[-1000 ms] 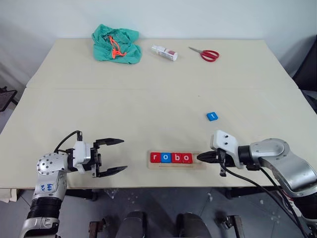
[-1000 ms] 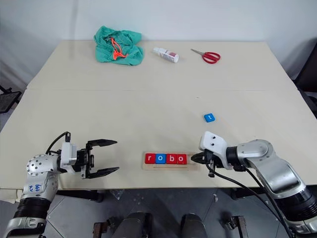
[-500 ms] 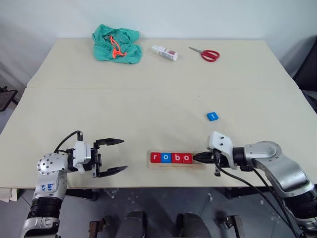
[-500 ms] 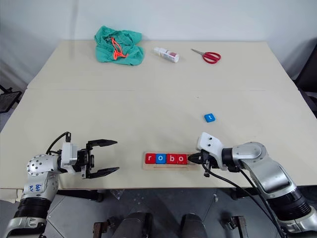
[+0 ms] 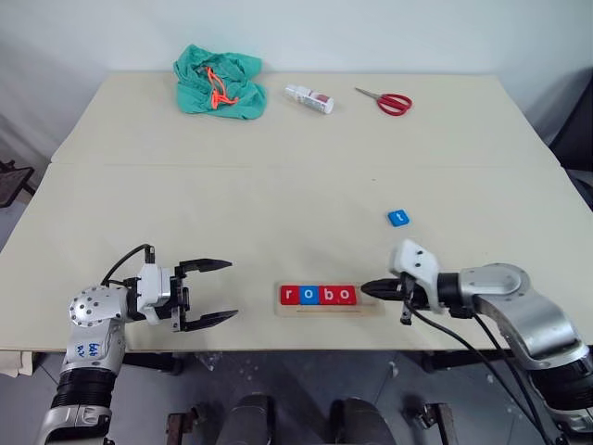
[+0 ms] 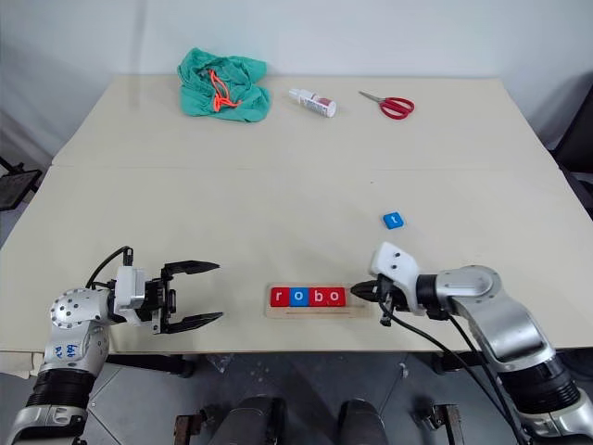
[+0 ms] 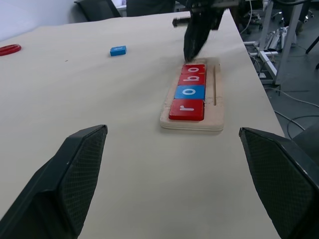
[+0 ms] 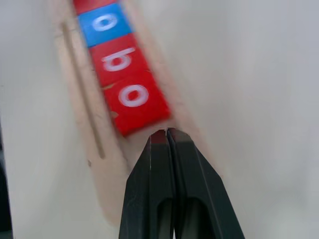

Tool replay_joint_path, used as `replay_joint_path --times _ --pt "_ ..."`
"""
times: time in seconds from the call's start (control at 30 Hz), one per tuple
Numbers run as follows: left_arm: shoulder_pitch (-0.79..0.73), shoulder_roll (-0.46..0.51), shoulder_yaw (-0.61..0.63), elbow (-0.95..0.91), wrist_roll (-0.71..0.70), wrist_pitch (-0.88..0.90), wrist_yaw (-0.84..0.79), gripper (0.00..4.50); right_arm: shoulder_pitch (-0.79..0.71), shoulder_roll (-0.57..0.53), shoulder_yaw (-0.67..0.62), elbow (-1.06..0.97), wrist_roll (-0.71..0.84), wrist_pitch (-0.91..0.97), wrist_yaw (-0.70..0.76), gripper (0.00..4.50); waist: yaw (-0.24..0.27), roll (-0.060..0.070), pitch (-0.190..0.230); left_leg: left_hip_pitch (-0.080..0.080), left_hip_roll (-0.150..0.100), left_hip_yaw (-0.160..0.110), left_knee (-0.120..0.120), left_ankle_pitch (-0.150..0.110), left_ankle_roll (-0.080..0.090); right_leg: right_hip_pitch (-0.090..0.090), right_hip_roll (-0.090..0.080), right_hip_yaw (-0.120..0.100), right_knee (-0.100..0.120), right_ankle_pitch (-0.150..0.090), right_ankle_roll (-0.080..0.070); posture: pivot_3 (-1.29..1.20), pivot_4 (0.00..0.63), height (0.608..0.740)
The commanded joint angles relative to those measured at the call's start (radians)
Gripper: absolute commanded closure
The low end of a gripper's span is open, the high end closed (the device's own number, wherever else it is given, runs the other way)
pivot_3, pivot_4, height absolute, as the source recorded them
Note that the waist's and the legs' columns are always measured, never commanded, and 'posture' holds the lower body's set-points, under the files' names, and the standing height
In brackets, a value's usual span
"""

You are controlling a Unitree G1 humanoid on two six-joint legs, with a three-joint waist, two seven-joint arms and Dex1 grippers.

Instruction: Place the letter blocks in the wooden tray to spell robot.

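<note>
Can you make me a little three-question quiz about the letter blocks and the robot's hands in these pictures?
1. True or false: the blue t block already sits in the wooden tray.
2. Which letters stand in the tray now, read in order?
A) r, o, b, o
B) r, o, t
C) b, o, t
3. Fill in: the left gripper is ____, while the right gripper is shut, its tip beside the last red o block.

Key:
1. False; it lies on the table, apart from the tray.
2. A
3. open
</note>
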Motion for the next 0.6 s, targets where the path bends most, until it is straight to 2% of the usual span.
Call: replay_joint_path --times 0.03,0.1,0.17,0.27,0.47,0.6 --pt "-0.019 0.002 0.002 0.004 -0.009 -0.013 -0.017 0.0 0.019 0.051 -0.157 -0.03 0.058 0.017 -0.107 4.3 0.0 0.0 0.0 0.0 0.0 0.0 0.0 0.0 0.0 0.0 0.0 0.0 0.0 0.0 0.0 0.0 0.15 0.74" --pt "-0.026 -0.001 0.0 0.012 -0.01 -0.013 -0.025 0.0 0.034 0.079 -0.208 -0.03 0.072 0.033 -0.16 3.9 0.0 0.0 0.0 0.0 0.0 0.0 0.0 0.0 0.0 0.0 0.0 0.0 0.0 0.0 0.0 0.0 0.15 0.74" --pt "-0.048 -0.004 -0.005 0.032 -0.009 -0.011 -0.039 0.0 0.069 0.125 -0.28 -0.027 0.072 0.036 -0.246 3.3 0.002 0.0 0.0 0.0 0.0 0.0 0.0 0.0 0.0 0.0 0.0 0.0 0.0 0.0 0.0 0.0 0.15 0.74" --pt "-0.073 -0.005 -0.007 0.06 -0.005 -0.012 -0.056 0.0 0.102 0.174 -0.347 -0.033 0.069 0.036 -0.339 2.19 0.003 0.0 0.0 0.0 0.0 0.0 0.0 0.0 0.0 0.0 0.0 0.0 0.001 0.0 0.0 0.0 0.15 0.74" --pt "-0.115 -0.003 -0.009 0.099 -0.004 -0.013 -0.092 0.0 0.172 0.211 -0.392 -0.102 0.094 0.067 -0.421 0.07 -0.002 0.0 0.0 0.0 0.0 0.001 -0.001 0.0 0.0 -0.001 0.0 0.001 0.001 0.0 0.0 0.0 0.15 0.74" --pt "-0.124 0.001 -0.006 0.104 -0.007 -0.009 -0.106 0.0 0.186 0.219 -0.392 -0.125 0.101 0.069 -0.446 0.02 -0.003 0.0 0.0 0.0 0.0 0.002 -0.001 0.0 0.0 -0.001 0.0 0.001 0.001 0.0 0.0 0.0 0.15 0.74"
